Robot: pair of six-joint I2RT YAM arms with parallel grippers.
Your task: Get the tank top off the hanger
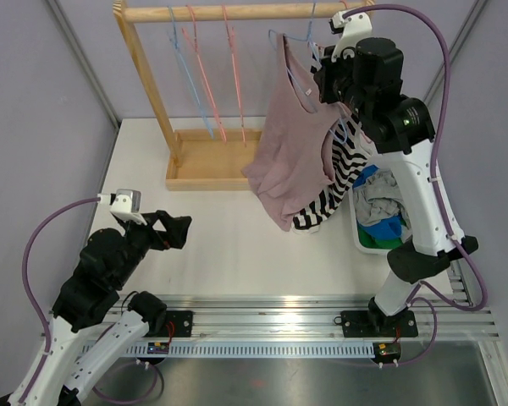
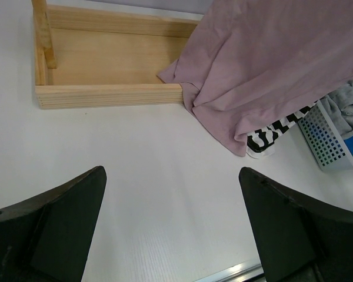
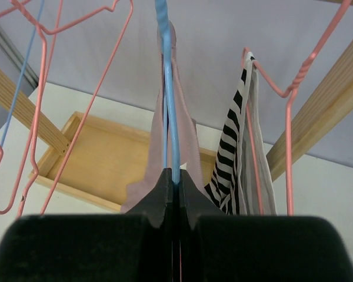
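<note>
The tank top (image 1: 292,144), a dusty pink one, is hanging on a blue hanger (image 3: 167,88) from the rod (image 1: 237,12) of the wooden rack (image 1: 148,85), toward the right end of the rod. Its lower hem is reaching down to the white table (image 1: 237,245) and is lying just beside the right end of the wooden tray (image 1: 207,165) that forms the base of the rack. The right gripper (image 3: 174,176) is raised up to the hanger, and its fingers are pressed together on the blue wire. In the right wrist view one strap of the tank top is running down on both sides of this wire, touching the fingers. Just to the right of it, a black and white striped garment (image 1: 343,173) is hanging on a pink hanger (image 3: 288,117), partly behind the tank top. Several bare wire hangers (image 1: 205,80) are hanging further left on the rod. The left gripper (image 2: 170,176) is hovering well above the table near its own base, well apart from the clothes, with its fingers spread wide and holding nothing. A white basket (image 2: 323,138) with crumpled clothes is standing on the right side of the table, near the striped garment.
</note>
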